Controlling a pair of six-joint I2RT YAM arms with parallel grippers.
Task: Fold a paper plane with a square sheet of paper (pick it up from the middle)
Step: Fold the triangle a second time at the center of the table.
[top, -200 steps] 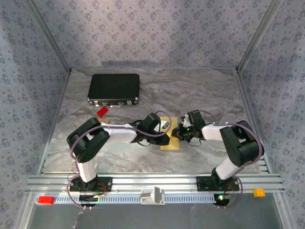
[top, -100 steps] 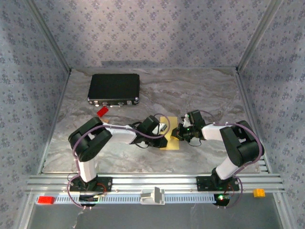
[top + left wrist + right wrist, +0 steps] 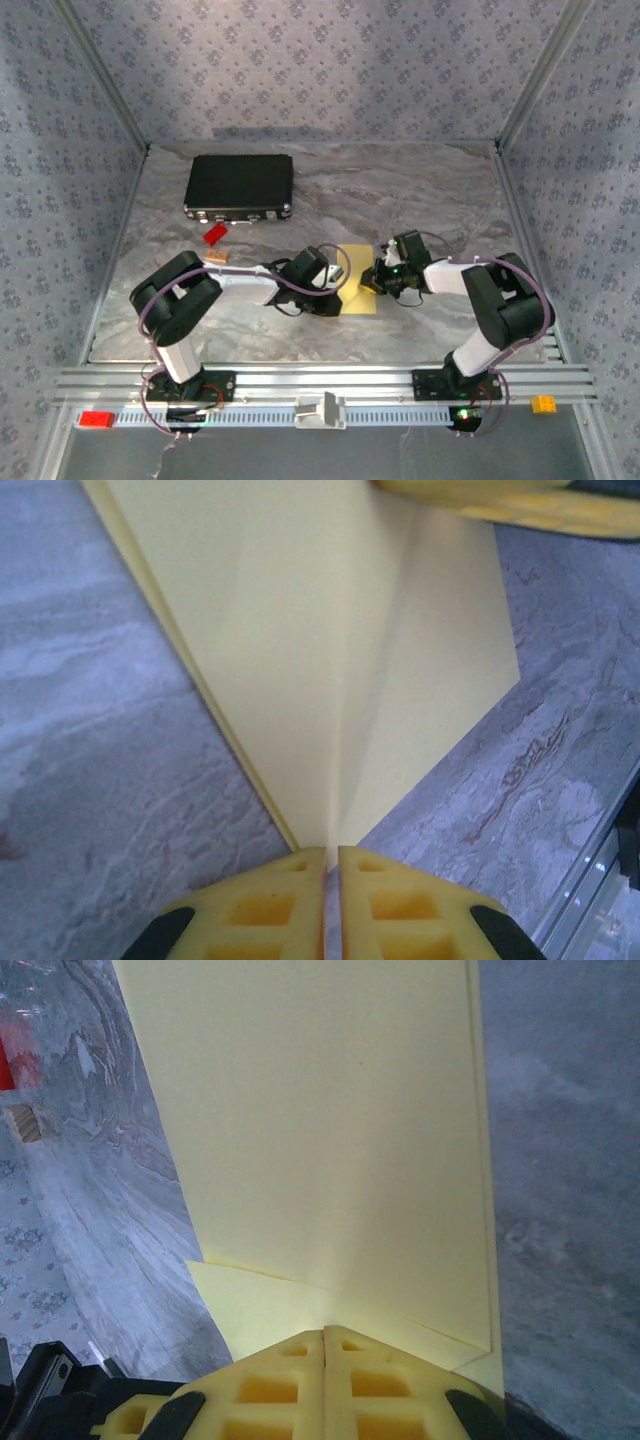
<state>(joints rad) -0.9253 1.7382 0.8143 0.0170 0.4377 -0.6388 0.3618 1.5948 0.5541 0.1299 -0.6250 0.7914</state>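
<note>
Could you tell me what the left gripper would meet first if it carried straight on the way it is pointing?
The folded yellow paper: its edge already sits at the nearly shut fingertips of the left gripper, so pushing on would likely buckle it. Beyond it, the right gripper looks next in line.

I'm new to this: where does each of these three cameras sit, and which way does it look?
Top external: fixed above and behind the arms, looking down on the marble table; both arms show, bases at the bottom, left gripper and right gripper meeting at the yellow paper.
Left wrist: rides the left arm, looking along its nearly shut fingers onto the paper.
Right wrist: rides the right arm, its shut fingers pinching the paper too.
Shared: both wrist views face the same paper from opposite sides.
</note>
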